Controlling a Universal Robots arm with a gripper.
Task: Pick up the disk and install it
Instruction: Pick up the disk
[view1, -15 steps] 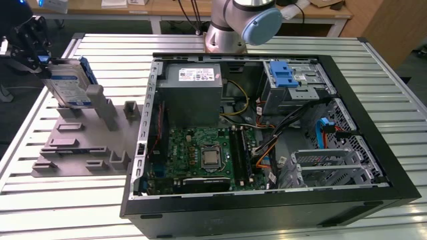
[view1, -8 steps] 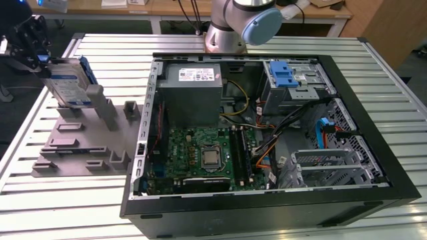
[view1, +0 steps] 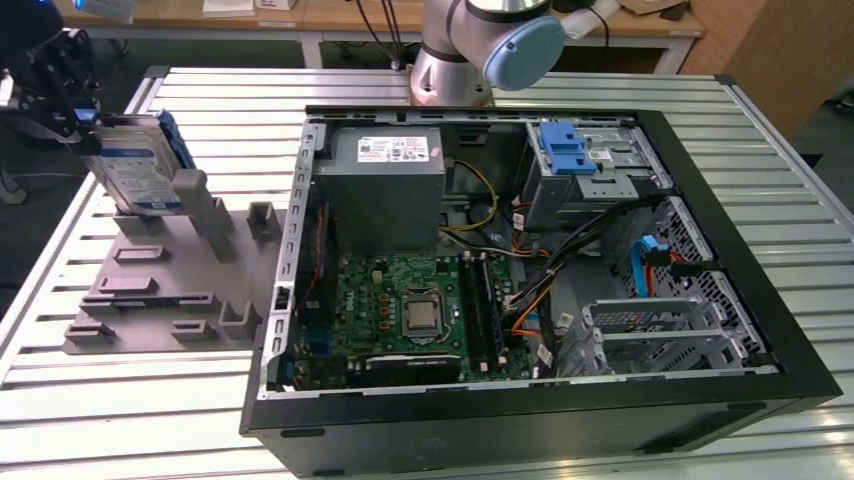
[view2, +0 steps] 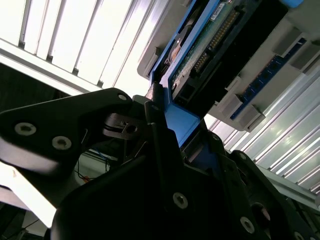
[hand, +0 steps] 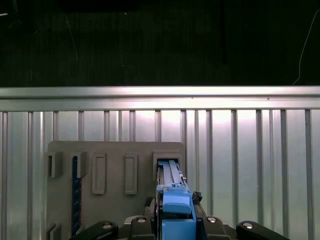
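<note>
A: What does the gripper (view1: 80, 118) have?
B: Its jaws are clamped on the blue carrier edge of the disk (view1: 140, 170). In both wrist views the blue plastic sits squeezed between the 2 black fingers (view2: 159, 147).
A: And where is the disk?
B: At the exterior view's left, standing on edge and slightly tilted, label facing the camera, over the far end of the grey fixture plate (view1: 160, 300). Its lower edge is beside a grey post (view1: 191, 200). Whether it is clear of its slot cannot be told.
A: What lies around it?
B: The plate rests on the slatted metal table (view1: 120, 410). To the exterior view's right lies the open computer case (view1: 534, 435), well apart from the disk. Inside, 1 blue-latched drive cage (view1: 587, 160) sits at the far corner, near the grey power supply (view1: 387, 185).
</note>
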